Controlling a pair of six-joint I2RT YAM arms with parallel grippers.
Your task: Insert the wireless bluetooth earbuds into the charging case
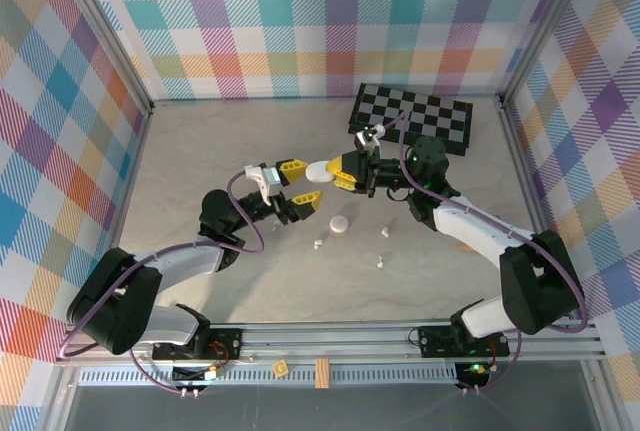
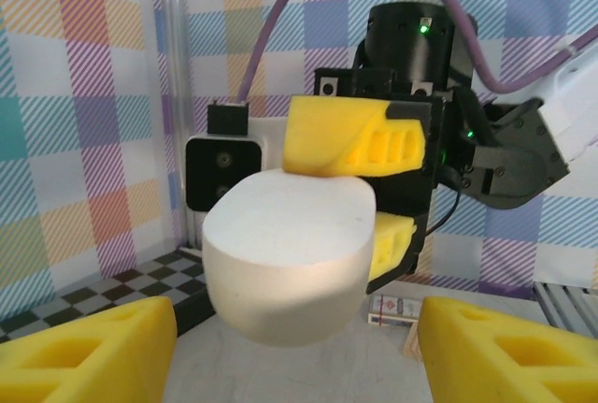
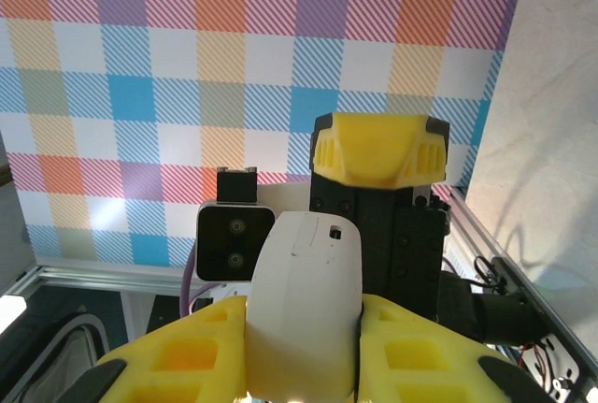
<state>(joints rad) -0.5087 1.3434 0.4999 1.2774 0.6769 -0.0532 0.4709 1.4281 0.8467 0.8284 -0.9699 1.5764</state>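
White plastic, the charging case (image 1: 316,172) is hanging above the middle of the desk (image 1: 200,151), pinched in the right hand (image 1: 330,174). The left hand (image 1: 296,183) is facing it, spread wide and gripping nothing, and the earbuds (image 1: 380,262) are lying loose nearer the near edge.

From the left wrist, the case (image 2: 290,253) is sitting in what looks like a shallow bite of the yellow fingers (image 2: 355,136), so a shove from the left hand could be twisting it free.

From the right wrist, the case (image 3: 304,300) is wedged between the pads (image 3: 187,356); a clumsy pull at the lid is likely risking a drop onto the buds.
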